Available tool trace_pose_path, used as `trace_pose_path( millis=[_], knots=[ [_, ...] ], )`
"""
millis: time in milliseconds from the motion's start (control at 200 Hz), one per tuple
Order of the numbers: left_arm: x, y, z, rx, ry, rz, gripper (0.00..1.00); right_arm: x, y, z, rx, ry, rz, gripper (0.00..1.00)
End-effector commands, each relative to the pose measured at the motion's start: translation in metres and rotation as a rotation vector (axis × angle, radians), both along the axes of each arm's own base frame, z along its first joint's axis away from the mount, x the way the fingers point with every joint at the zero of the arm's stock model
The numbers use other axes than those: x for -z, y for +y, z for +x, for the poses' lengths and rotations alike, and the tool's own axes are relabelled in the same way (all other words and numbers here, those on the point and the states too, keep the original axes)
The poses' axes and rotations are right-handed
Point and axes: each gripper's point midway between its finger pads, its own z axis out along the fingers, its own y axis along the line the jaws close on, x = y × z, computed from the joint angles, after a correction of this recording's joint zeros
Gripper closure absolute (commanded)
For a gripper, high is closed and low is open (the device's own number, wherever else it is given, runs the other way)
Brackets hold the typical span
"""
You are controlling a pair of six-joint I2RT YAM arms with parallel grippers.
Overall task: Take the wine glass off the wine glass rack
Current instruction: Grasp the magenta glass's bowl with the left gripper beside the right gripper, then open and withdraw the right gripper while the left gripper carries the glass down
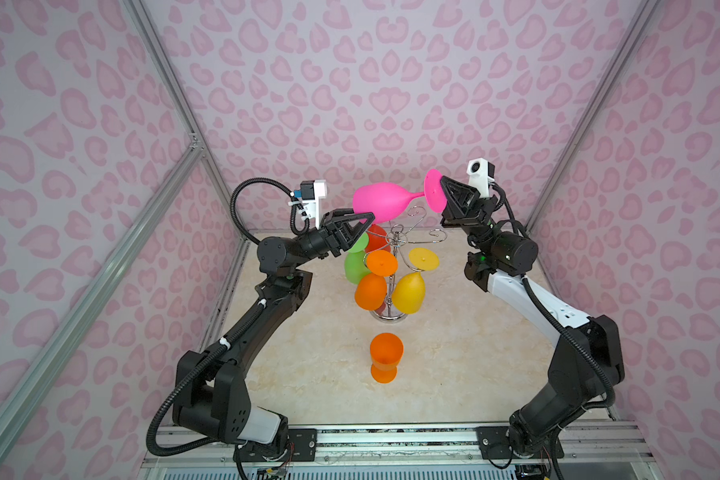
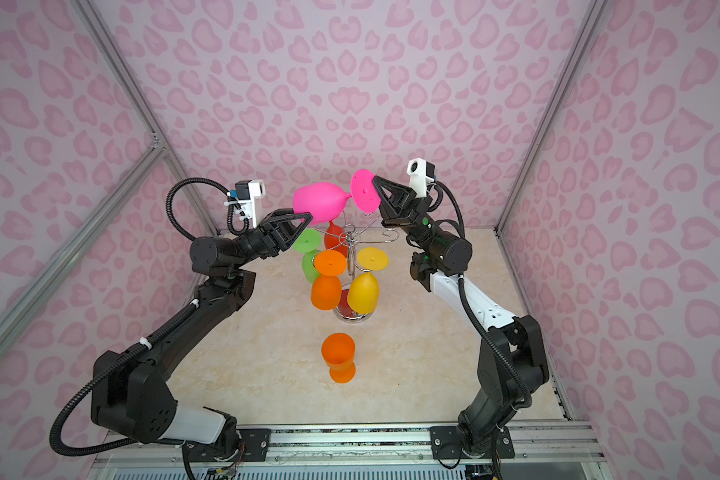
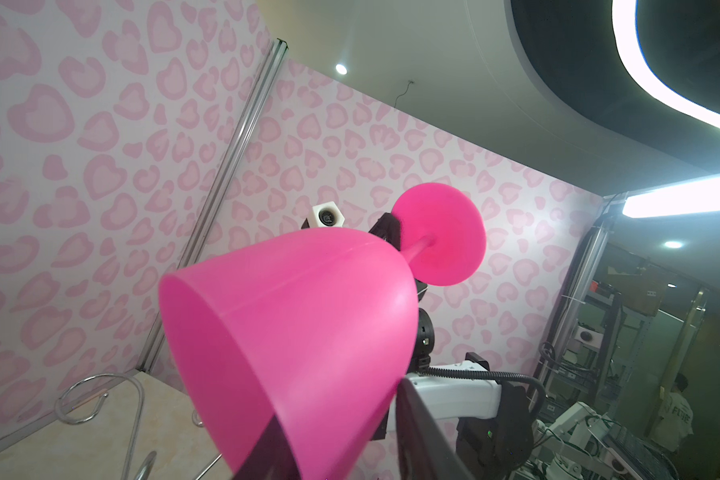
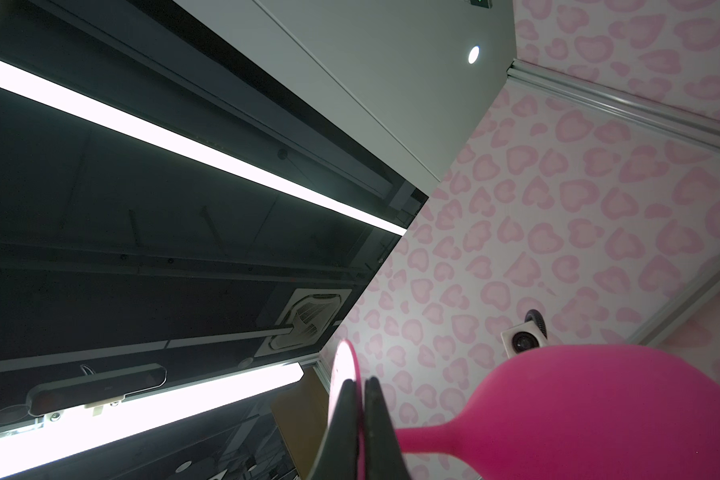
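In both top views we have the glass (image 1: 381,201) lying sideways just above the rack (image 1: 396,237), seemingly clear of its hooks: lifted off, not yet set down. Left wrist: the left gripper (image 3: 344,419) straddles the bowl; clamped or not, we cannot tell. Right wrist: the right gripper (image 4: 360,388) pinches the foot.

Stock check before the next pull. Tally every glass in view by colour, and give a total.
Pink glass: 1
Red glass: 1
Green glass: 1
Orange glasses: 2, one hung and one standing
Yellow glass: 1
Total: 6
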Motion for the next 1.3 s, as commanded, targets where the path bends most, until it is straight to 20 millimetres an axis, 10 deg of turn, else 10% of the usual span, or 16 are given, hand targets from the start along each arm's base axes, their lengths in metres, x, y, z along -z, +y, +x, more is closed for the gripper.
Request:
trace_pose_path(
  millis=[0, 545, 870, 1295],
  knots=[
    [-0.003, 0.002, -0.006, 0.007, -0.036, -0.01, 0.7, -0.002, -0.003, -0.001, -0.007, -0.015, 0.023, 1.0],
    [-0.006, 0.003, -0.015, 0.022, -0.049, -0.011, 0.97, 0.013, -0.012, 0.032, 0.023, 0.042, 0.02, 0.89],
    [-0.007, 0.002, -0.029, 0.035, -0.08, 0.028, 0.97, 0.019, -0.047, 0.051, 0.16, 0.022, -0.012, 0.63],
    [0.001, -0.023, -0.064, 0.071, -0.122, 0.181, 0.97, 0.05, -0.081, 0.069, 0.457, 0.051, -0.24, 0.58]
  ],
)
